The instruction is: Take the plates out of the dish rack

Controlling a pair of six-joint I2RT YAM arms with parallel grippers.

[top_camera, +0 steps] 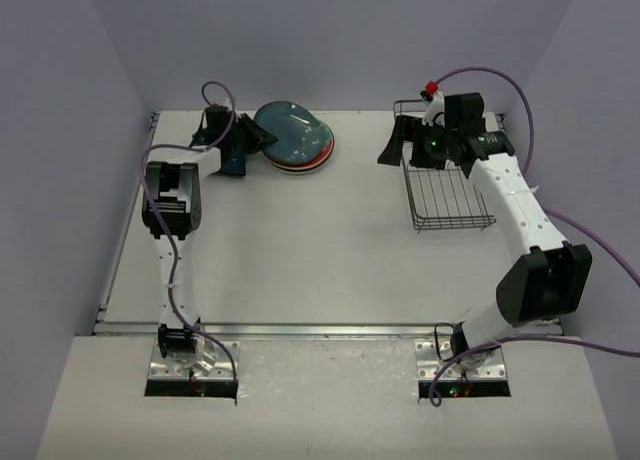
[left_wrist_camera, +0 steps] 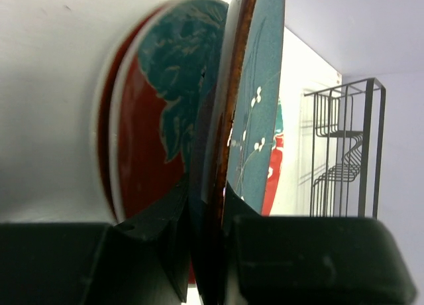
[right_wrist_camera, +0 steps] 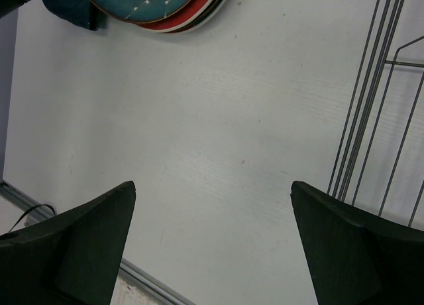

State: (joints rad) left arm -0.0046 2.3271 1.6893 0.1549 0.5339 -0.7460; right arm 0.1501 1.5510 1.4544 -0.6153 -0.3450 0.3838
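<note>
White tabletop (top_camera: 320,260) under lavender walls (top_camera: 330,40): your left gripper (left_wrist_camera: 209,205) is clamped on the brown-edged rim of a round teal plate with white blossom marks (left_wrist_camera: 258,106). That plate lies on top of a stack of red and dark plates (top_camera: 312,162) by the table's far edge, left of centre. Your right gripper (right_wrist_camera: 212,239) has its jaws spread wide, holding nothing. It hangs just beside the left side of the dark wire dish rack (top_camera: 450,195) in the table's far right corner.
</note>
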